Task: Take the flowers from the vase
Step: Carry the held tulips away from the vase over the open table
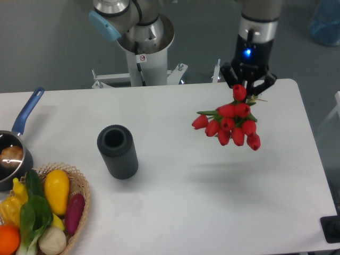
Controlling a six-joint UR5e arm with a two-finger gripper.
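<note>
Here the bunch of red tulip buds with green leaves (pixel 229 124) hangs in the air, well to the right of the dark grey ribbed cylindrical vase (pixel 117 151) and clear of it, with a faint shadow on the white surface (pixel 212 202) below the blooms. The black two-finger claw (pixel 248 89) sits just above the bunch, further from the vase than the flowers, and it appears clamped on the bunch near the topmost bud, though the stems themselves are hidden behind the blooms, so the exact contact is hard to make out. A small blue light glows on the claw's body.

The vase stands upright on the surface, its dark mouth open to the camera and holding nothing. To the left of the vase, at the edge of the view, sits a blue-handled metal saucepan (pixel 16 146). Below and left of the vase is a round wicker basket (pixel 81 195) filled with colourful vegetables. Behind the vase, beyond the surface's far edge, rises the arm's pale grey base column (pixel 144 45).
</note>
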